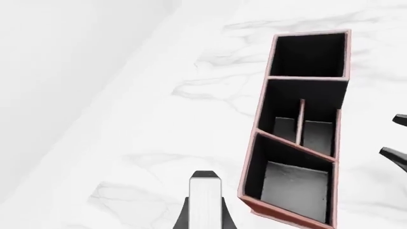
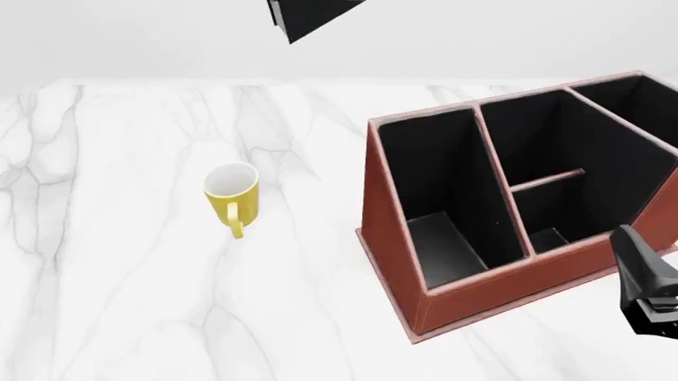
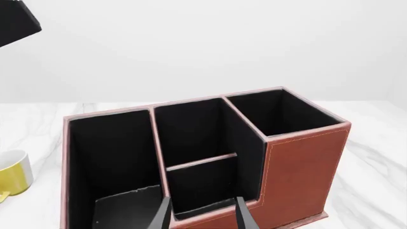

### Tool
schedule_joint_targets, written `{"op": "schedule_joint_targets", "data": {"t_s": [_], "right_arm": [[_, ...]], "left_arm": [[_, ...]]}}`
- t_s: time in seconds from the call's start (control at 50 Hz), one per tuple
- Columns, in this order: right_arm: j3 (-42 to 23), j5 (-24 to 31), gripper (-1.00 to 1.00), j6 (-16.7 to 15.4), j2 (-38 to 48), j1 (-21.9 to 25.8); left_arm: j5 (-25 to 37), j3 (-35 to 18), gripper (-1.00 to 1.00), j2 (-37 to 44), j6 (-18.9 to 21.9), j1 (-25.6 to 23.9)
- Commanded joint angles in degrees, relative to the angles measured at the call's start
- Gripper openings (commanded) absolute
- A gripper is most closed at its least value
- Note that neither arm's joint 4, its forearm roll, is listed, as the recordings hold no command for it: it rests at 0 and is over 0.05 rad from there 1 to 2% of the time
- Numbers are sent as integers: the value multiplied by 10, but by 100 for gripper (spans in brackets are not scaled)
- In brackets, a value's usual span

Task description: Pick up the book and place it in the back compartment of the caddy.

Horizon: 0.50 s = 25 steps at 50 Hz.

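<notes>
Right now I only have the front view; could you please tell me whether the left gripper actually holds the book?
Observer: Yes. The left wrist view shows the book, white page edges toward the camera, clamped in the left gripper.
Operator: Thank you. Are the pockets beside the crossbar free?
Observer: In that view both show bare floors, either side of the caddy's crossbar.
Operator: And the right gripper?
Observer: The right wrist view shows the right gripper open and empty.

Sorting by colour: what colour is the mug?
Yellow outside, white inside; the mug shows best in the front view.
</notes>
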Motion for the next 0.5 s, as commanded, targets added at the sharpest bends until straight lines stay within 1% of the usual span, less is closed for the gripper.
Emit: {"op": "schedule_joint_targets", "data": {"t_s": [0.02, 0.04, 0.08, 0.1, 0.12, 0.16, 0.18, 0.2, 0.22, 0.24, 0.26, 0.32, 0.34, 0.36, 0.46, 0.5], "right_arm": [[0, 12, 100, -1, -14, 2], [0, 13, 100, -1, -16, 2], [0, 13, 100, -1, -16, 1], [0, 13, 100, -1, -16, 1], [0, 9, 100, -1, -11, 0], [0, 7, 100, -1, -9, 0], [0, 8, 100, -2, -10, 0], [0, 7, 100, -2, -8, 1], [0, 3, 100, -1, -4, 1], [0, -1, 100, 0, 1, 1], [0, -3, 100, 0, 3, 1], [0, -6, 100, 1, 7, 0], [0, -37, 100, 9, 43, 1], [0, -39, 100, 10, 45, 2], [0, -40, 100, 9, 47, 3], [0, -41, 100, 10, 47, 3]], "left_arm": [[62, -211, -100, 105, 21, -68], [58, -215, -100, 115, 26, -73], [72, -271, -100, 157, 18, -84], [78, -282, -100, 163, 18, -84], [77, -321, -100, 196, 19, -94], [88, -355, -100, 216, 16, -101], [87, -367, -100, 229, 14, -114], [83, -376, -100, 242, 14, -117], [51, -384, -100, 268, -4, -152], [45, -387, -100, 276, -7, -154], [28, -388, -100, 288, -15, -169], [13, -387, -100, 298, -18, -179], [-216, -158, -100, 244, -81, -237], [-286, -44, -100, 220, -84, -239], [-313, 4, -100, 201, -89, -244], [-320, 13, -100, 196, -94, -244]]}}
